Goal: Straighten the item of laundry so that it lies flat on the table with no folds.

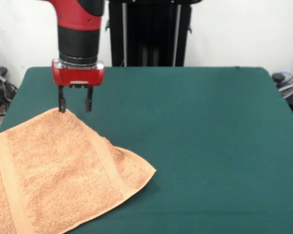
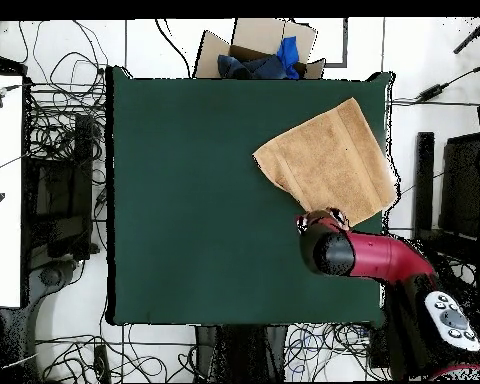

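Towel (image 1: 58, 170) spread near table (image 1: 200, 146) corner, one corner apparently overhanging the edge; slight ridge along one woven band. Gripper (image 1: 75, 105) jaws parted, hovering at towel's far corner, neither fingertip touching, likely positioned to pinch and pull flat.

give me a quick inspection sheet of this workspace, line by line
surface: dark green table, bare apart from the towel
job's things: tan towel lies toward one corner of the table, one corner running past the table edge in the overhead view; a ridge rises along one woven band, so not fully flat
clutter: nothing seen on the table
gripper: gripper open, fingers pointing down at the towel's far corner, both fingertips above the cloth
cables: many loose cables on the floor around the table
surroundings: open cardboard box with blue items beyond one table edge; white wall behind the pedestal
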Controlling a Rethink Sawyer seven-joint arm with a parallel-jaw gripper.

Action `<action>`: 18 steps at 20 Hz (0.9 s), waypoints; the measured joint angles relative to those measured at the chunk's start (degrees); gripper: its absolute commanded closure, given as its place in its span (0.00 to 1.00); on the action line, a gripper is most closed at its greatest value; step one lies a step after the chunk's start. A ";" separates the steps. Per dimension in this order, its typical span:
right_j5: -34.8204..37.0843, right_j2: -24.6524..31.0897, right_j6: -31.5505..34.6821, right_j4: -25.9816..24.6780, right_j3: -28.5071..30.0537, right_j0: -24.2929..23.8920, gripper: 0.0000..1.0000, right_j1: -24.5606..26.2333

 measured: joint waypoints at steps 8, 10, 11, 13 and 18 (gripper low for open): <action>-0.26 1.43 0.00 -0.94 0.00 -3.69 0.00 1.56; -0.92 1.14 0.00 -1.50 -0.10 -2.82 0.00 1.94; -1.42 0.88 0.00 -1.70 -0.17 -2.25 0.00 2.17; -2.63 0.06 0.00 -1.90 -0.32 -0.61 0.00 2.70; -6.23 -1.64 0.00 -1.93 -0.60 4.05 0.00 3.88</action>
